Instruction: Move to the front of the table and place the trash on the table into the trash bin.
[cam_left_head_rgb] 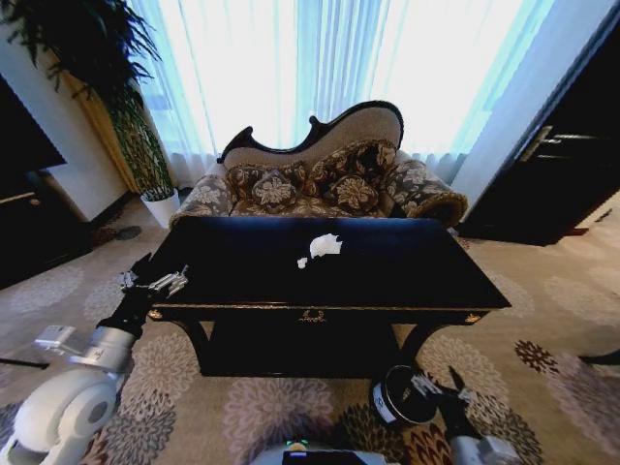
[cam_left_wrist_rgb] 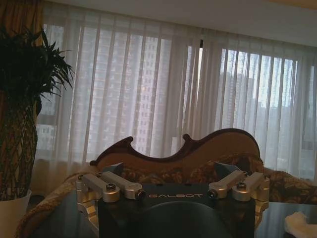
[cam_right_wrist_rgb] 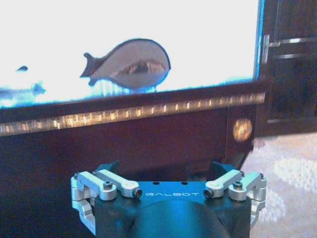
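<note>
The dark glossy table with gold trim stands straight ahead. On its top lie a white crumpled tissue wad and a tiny white scrap just in front of it. My left gripper hovers open at the table's front left corner, holding nothing. In the left wrist view the left gripper faces across the tabletop, with the tissue off to one side. The black trash bin stands on the carpet below the table's front right. My right gripper is open just beside it, and in the right wrist view the right gripper faces the table's apron.
A patterned settee stands close behind the table. A potted plant and a black low cabinet are at the left, dark doors at the right. Patterned carpet lies open on both sides.
</note>
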